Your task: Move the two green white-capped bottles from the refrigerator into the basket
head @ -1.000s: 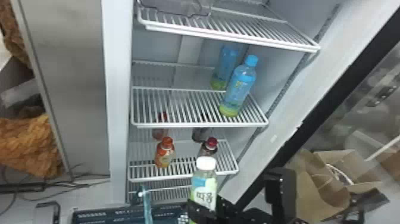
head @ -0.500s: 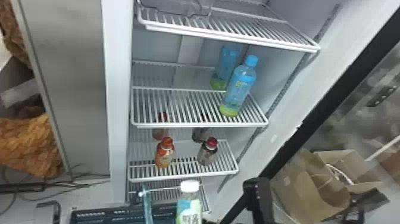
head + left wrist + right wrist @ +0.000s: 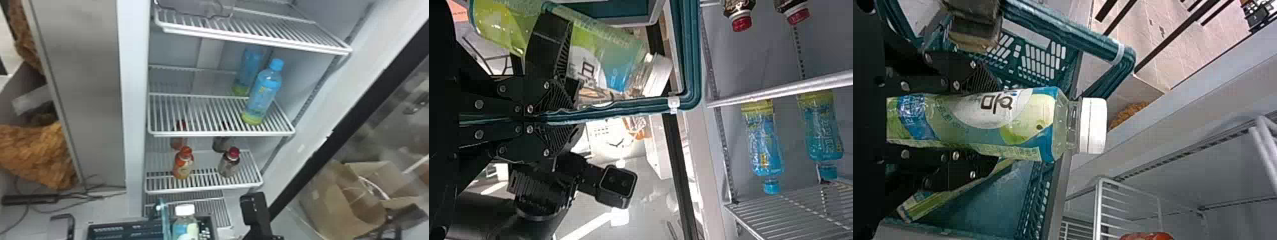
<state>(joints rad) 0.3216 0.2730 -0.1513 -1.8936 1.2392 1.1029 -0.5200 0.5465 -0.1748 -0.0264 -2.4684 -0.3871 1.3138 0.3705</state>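
Right gripper (image 3: 255, 209): jaws closed on the clear plastic bottle with green-and-blue label and white cap (image 3: 185, 228), one on each side of its body, neck and cap sticking out past them; left gripper (image 3: 565, 117): jaws closed on the teal plastic basket handle (image 3: 621, 109), white tie (image 3: 673, 104) near its bent corner; we see the gripped bottle cap-up in the head view, just beside the handle, at the teal slotted plastic basket (image 3: 123, 231) in front of the refrigerator (image 3: 134, 95); in the right wrist view the basket lies behind that bottle, and a green-and-yellow item (image 3: 928, 200) sits low in it, partly hidden by jaw and bottle; we can't tell whether it has a cap.

Further out, inside the refrigerator: an orange-capped bottle with orange label (image 3: 183, 164) and a dark bottle with a red cap (image 3: 229, 164) stand apart on a lower white wire shelf (image 3: 204, 188), darker bottle shapes behind them; on the shelf above, toward the right, we get a blue-capped blue bottle with a yellow-green base (image 3: 261, 95) and a similar one (image 3: 250, 67) behind it; a clear plastic container (image 3: 212, 8) is on the top shelf; right of the fridge, an open brown cardboard box (image 3: 354, 207); far left, bunched orange-brown material (image 3: 38, 156).
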